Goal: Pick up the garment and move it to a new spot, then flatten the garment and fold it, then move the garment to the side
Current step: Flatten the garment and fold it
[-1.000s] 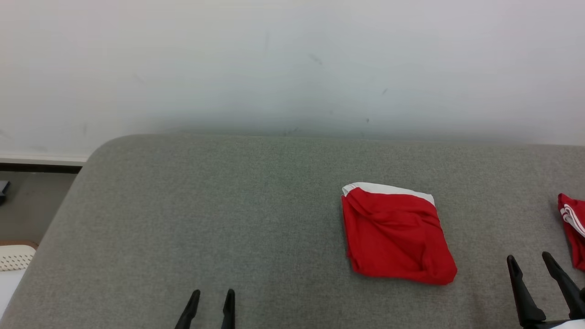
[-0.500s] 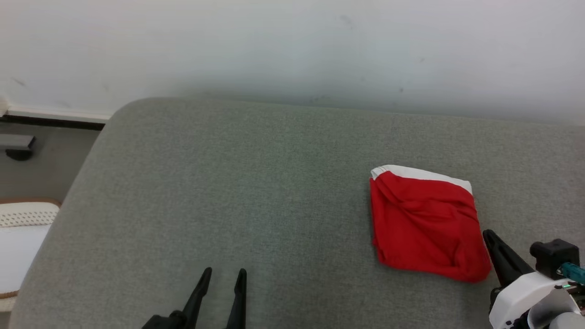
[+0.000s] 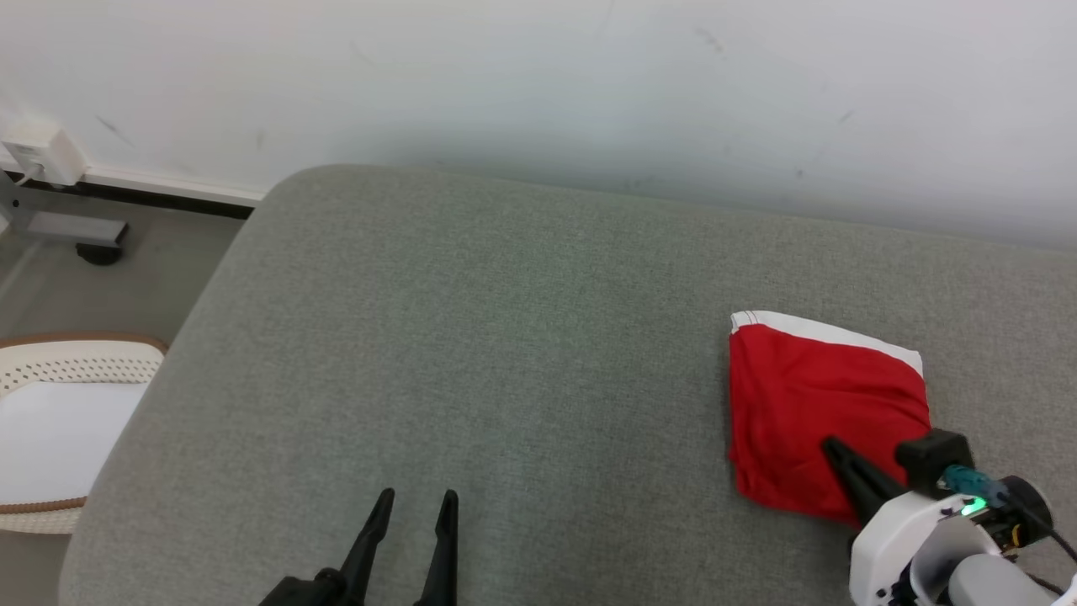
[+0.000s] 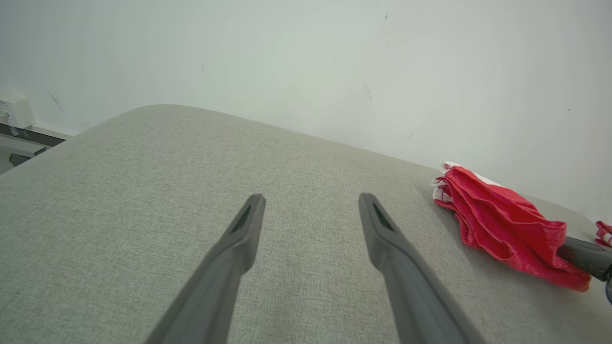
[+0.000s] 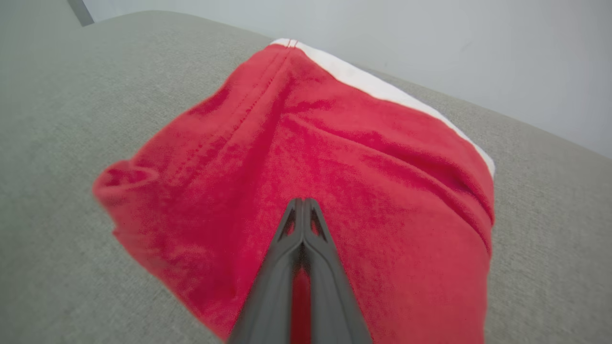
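Observation:
The garment [image 3: 808, 396] is a folded red cloth with a white band along its far edge, lying on the right part of the grey padded surface [image 3: 471, 337]. My right gripper [image 3: 830, 446] is shut, and its joined tips rest on top of the garment's near right part. In the right wrist view the closed fingers [image 5: 302, 203] lie over the red cloth [image 5: 334, 134], with no cloth pinched between the tips. My left gripper [image 3: 418, 498] stands open near the front edge, well left of the garment. Its fingers [image 4: 239, 239] are spread over bare fabric, with the garment [image 4: 497, 220] off to the right.
A white wall runs behind the padded surface. A white perforated basket [image 3: 84, 343] stands on the floor past the surface's rounded left edge. A scrap of another red and white cloth [image 4: 603, 231] shows at the far right in the left wrist view.
The head camera has shifted, so the whole picture moved. My right gripper went from open to shut and travelled from beside the garment onto its near right part. The left gripper stays open.

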